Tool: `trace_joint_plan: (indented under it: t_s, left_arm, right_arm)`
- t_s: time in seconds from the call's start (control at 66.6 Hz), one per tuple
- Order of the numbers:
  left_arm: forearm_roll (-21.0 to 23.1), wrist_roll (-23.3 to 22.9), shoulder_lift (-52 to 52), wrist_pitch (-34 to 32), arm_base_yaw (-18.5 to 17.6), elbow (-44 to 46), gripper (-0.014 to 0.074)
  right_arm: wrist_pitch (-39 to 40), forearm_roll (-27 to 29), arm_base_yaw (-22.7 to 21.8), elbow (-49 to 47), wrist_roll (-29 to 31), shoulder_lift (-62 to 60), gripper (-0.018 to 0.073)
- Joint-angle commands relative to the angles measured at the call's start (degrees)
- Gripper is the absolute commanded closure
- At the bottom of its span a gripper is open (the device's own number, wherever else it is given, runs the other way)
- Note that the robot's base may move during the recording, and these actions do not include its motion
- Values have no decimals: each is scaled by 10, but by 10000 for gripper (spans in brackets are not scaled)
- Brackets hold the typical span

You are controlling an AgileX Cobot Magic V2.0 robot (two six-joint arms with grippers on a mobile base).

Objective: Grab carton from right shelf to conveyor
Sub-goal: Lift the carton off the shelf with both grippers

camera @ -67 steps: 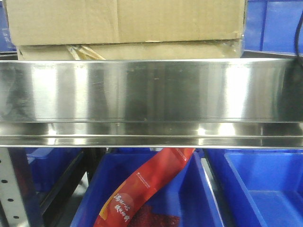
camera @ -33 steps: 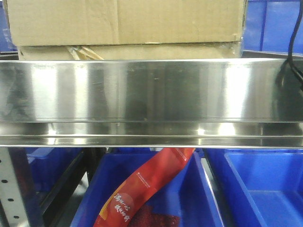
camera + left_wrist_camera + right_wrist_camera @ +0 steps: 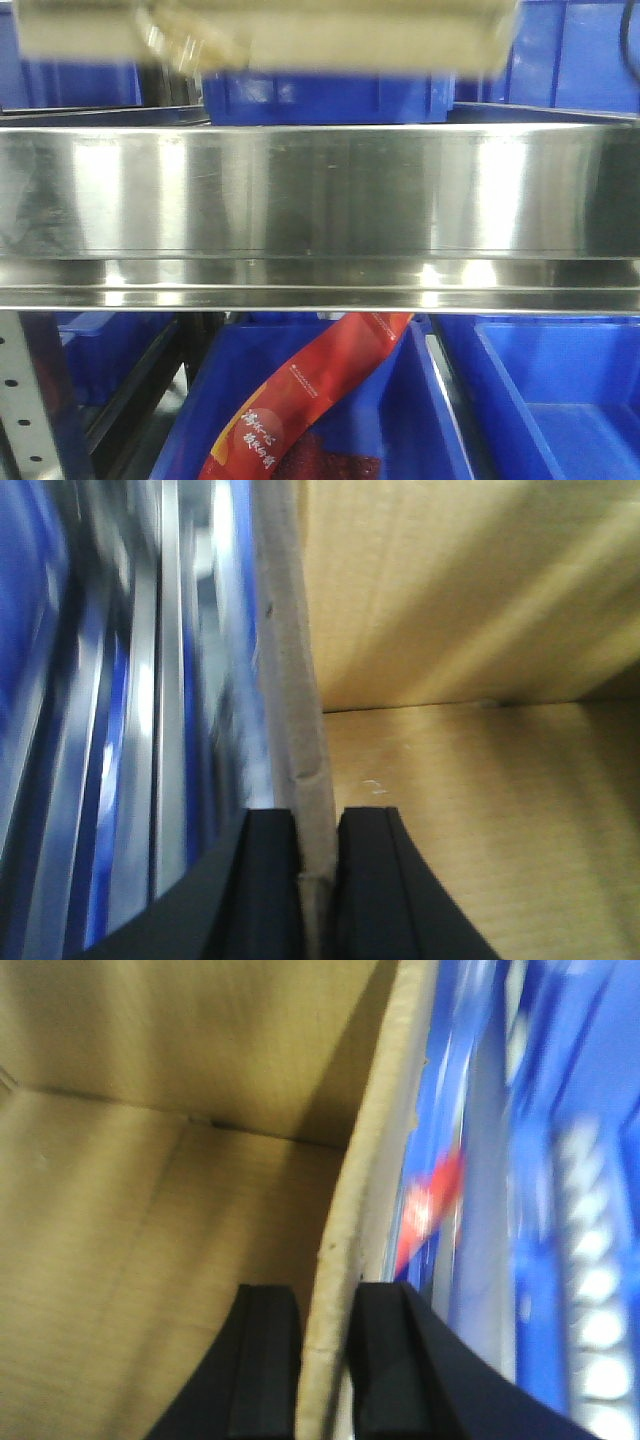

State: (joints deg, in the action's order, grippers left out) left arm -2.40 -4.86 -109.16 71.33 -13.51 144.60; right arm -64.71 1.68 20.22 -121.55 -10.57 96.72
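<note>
Left gripper [image 3: 318,828]: narrow, both black fingers [image 3: 270,880] pinched on the carton [image 3: 480,780] wall's top edge, one finger inside the box and one outside. The bite looks shallow, with only the tips on the cardboard. Blurred steel and blue run past outside the wall.

Front view, left side: grey perforated upright [image 3: 25,400] under the shelf [image 3: 320,190]. The carton sits at the very top of that view, smeared by blur, with its tape wad [image 3: 185,40] hanging at the left of the lower edge. Its underside is above the shelf's mirror rail, and a blue bin [image 3: 320,98] shows in the gap behind. So I judge it off the shelf and carried in the air by the two arms. Below the shelf there are more blue bins [image 3: 540,400], one holding a red packet [image 3: 310,400].

Right gripper [image 3: 325,1305]: same story, narrow, pinching the opposite wall's edge, one finger each side. The wall there looks a bit bowed.

Step in hand, as I read it: clear the rail and pull back. To do it well, raise both arms at the same rate so the box stays level. Don't spread or squeeze the arms, since thin walls bend and can slip out. Get the bottom and tape wad well over the rail before drawing toward the robot. Conveyor is not in view, so its side can't be told from here.
</note>
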Motion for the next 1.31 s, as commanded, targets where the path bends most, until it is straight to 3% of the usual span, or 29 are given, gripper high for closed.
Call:
trace_joint_plan:
  t_s: [0.0, 0.15, 0.285, 0.466, 0.886, 1.292]
  left_arm:
    - [10, -19, 33, -14, -23, 8, 607]
    - [-44, -63, 61, -14, -74, 8, 612]
    - [-79, -74, 74, -14, -129, -3, 612]
    - [-96, -94, 94, -14, -176, -77, 612]
    - [-99, -123, 172, -14, -188, -241, 612]
    - [-99, -123, 182, -14, -188, -251, 612]
  right_arm:
    - [-8, -5, -2, -9, 1, -37, 628]
    - [-52, -17, -2, -9, 16, -68, 628]
    - [-52, -17, -2, -7, 36, -90, 628]
    - [-52, -17, -2, 33, 43, -113, 628]
    - [-12, 25, -2, 118, 62, -119, 628]
    - [33, 25, -2, 120, 62, -119, 628]
